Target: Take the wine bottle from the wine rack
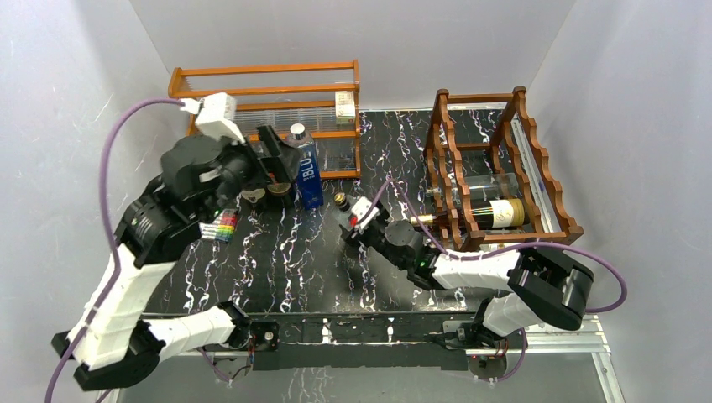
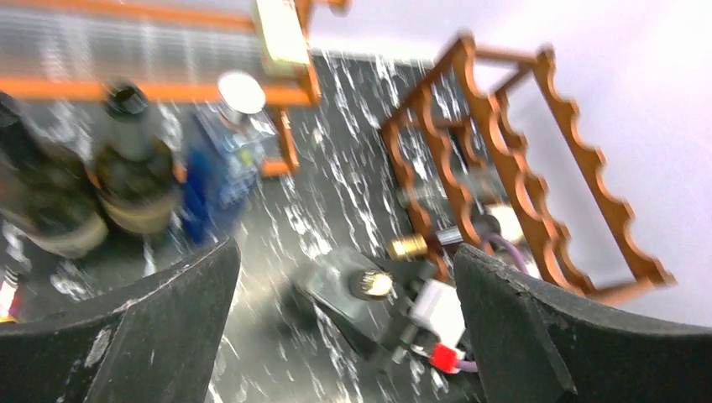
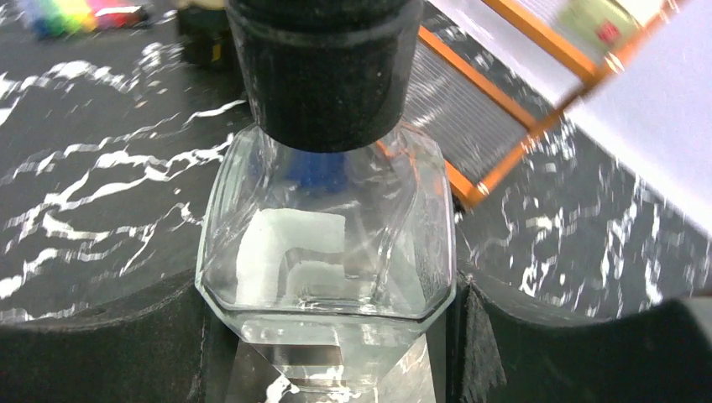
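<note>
Risk: clear bottle (image 3: 327, 252) could tip or strike a rail if you swing your right gripper (image 3: 329, 336) rackward.
Its fingers (image 3: 101, 344) clamp that bottle, facing 10 o'clock. The wine bottle (image 1: 495, 212) lies in the wine rack (image 1: 443, 143) at 3 o'clock behind them, untouched, neck pointing 9 o'clock. Your left gripper (image 2: 348, 260) gapes empty, far off at 9 o'clock.

Plain white walls (image 1: 75, 101) are closing in three sides, a black white-veined tabletop (image 1: 294, 269) is taking even light, and an orange wooden shelf (image 1: 264, 69) is standing against the back wall.
</note>
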Controlling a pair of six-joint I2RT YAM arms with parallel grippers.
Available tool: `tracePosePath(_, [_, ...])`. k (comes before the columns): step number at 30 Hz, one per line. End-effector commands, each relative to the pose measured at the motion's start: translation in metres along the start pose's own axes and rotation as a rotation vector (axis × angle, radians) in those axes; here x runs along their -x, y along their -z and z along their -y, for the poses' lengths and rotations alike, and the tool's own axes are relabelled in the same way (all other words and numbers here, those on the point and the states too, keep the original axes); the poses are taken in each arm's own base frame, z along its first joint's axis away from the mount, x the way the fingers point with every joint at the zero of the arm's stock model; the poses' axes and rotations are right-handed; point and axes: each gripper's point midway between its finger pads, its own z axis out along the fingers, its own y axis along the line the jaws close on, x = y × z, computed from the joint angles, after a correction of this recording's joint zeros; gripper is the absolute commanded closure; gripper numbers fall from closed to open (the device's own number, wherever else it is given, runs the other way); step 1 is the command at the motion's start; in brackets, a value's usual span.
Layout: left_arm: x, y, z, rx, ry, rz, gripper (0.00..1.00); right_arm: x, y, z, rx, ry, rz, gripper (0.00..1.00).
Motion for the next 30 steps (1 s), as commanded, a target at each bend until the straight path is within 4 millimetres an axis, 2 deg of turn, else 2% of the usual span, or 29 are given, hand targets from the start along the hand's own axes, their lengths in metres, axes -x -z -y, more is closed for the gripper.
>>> tracePosePath(1, [0.074, 0.024, -0.032, 0.13, -0.139, 0.398, 0.02, 0.02, 0.001, 0.052, -0.351, -0.367, 0.057, 0.73])
tracePosePath(4, [0.103, 0.023, -0.046, 0.228, -0.265, 0.615, 0.02, 0.022, 0.001, 0.064, -0.433, -0.439, 0.063, 0.74])
tracePosePath(7, [0.125, 0.025, -0.067, 0.435, -0.361, 0.745, 0.02, 0.026, -0.004, 0.074, -0.505, -0.442, 0.051, 0.75])
tracePosePath(9, [0.132, 0.022, -0.066, 0.459, -0.405, 0.809, 0.02, 0.026, -0.008, 0.079, -0.535, -0.429, 0.048, 0.75])
tracePosePath(12, [0.125, 0.002, -0.06, 0.413, -0.441, 0.817, 0.02, 0.033, -0.014, 0.089, -0.584, -0.438, 0.075, 0.76])
tracePosePath(14, [0.118, -0.017, -0.065, 0.409, -0.453, 0.788, 0.02, 0.036, -0.022, 0.094, -0.6, -0.445, 0.087, 0.76])
tracePosePath(16, [0.111, -0.038, -0.085, 0.408, -0.434, 0.727, 0.02, 0.039, -0.03, 0.1, -0.615, -0.455, 0.108, 0.77])
tracePosePath(18, [0.104, -0.049, -0.115, 0.441, -0.396, 0.683, 0.02, 0.041, -0.041, 0.106, -0.62, -0.453, 0.121, 0.77])
tracePosePath(20, [0.101, -0.046, -0.137, 0.476, -0.355, 0.696, 0.02, 0.044, -0.053, 0.111, -0.622, -0.45, 0.132, 0.78])
tracePosePath(21, [0.099, -0.045, -0.14, 0.466, -0.351, 0.698, 0.02, 0.046, -0.059, 0.113, -0.621, -0.448, 0.139, 0.78])
tracePosePath(30, [0.091, -0.023, -0.159, 0.539, -0.397, 0.773, 0.02, 0.053, -0.111, 0.127, -0.644, -0.435, 0.2, 0.79])
